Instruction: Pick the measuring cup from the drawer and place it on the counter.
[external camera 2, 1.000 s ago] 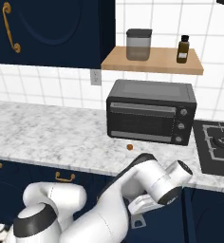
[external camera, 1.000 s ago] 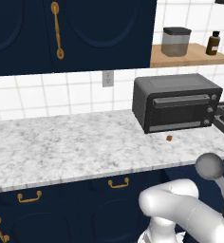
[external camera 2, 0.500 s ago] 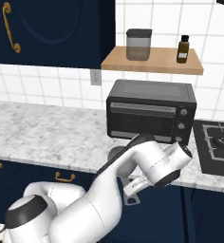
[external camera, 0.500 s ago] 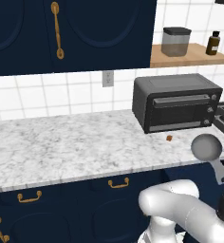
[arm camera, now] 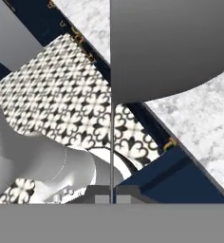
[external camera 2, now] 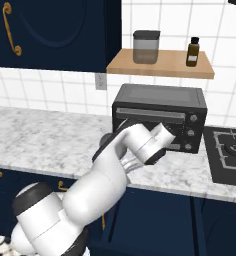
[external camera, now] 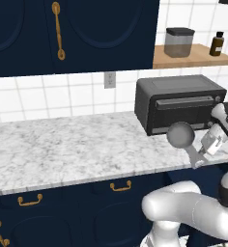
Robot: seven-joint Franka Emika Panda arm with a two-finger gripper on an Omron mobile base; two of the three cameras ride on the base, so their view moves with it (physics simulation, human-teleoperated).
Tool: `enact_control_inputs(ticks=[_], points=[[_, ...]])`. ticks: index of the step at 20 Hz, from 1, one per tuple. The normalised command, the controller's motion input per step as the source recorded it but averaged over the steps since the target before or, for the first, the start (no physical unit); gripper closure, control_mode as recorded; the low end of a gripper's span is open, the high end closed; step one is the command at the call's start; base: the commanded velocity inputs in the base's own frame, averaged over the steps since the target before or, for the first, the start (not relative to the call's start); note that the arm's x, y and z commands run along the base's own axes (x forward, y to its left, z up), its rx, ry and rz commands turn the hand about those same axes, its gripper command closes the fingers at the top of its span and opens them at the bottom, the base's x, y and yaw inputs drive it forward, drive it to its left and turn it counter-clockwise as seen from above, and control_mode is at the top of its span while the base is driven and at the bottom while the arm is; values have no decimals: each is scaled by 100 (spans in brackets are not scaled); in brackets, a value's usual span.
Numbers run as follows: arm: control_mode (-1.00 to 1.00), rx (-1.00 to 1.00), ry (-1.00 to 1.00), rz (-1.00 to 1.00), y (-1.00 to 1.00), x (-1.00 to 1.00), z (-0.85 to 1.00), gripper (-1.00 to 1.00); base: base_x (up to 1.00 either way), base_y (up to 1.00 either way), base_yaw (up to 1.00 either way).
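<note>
Step in hand looks like carrying the measuring cup [external camera: 181, 135] up and over to set it on the table [external camera: 63, 149]. The cup, round and grey, hangs in the air just in front of the table's front edge, left of the hand [external camera: 203, 155], handle running down-right into the fingers. The hand is clamped on that handle, as far as the left base view shows.

To do it well, the robot probably needs to move the cup inward over the marble, keep clear of the toaster oven [external camera: 181, 102] just behind, lower until the base sits flat, and only then let go. Bare marble lies to the left if more room is wanted. Releasing at the edge risks a drop to the floor.

Left base view gives cup, handle and hand together against the table edge. Right base view has the arm's forearm [external camera 2: 140, 145] in front of the toaster oven, plus the stove [external camera 2: 229, 160] at far right and the wall shelf [external camera 2: 160, 64] with jar and bottle. Hand view looks down: the cup's grey body [arm camera: 175, 47] looms large at top, marble on the right, patterned floor [arm camera: 61, 90] below left.
</note>
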Motion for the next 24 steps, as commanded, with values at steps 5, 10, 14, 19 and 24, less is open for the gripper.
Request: enact_control_inputs(ticks=[5,10,14,19,24], points=[[-100,0,0,0,67,80,0,100,0,0,0],[-100,0,0,-1,60,75,0,100,0,0,0],[-100,-2,-3,-6,39,63,-11,100,0,0,0],[-100,-3,-15,-6,30,49,-47,100,0,0,0],[-100,-3,-18,-4,35,47,-61,100,0,0,0]])
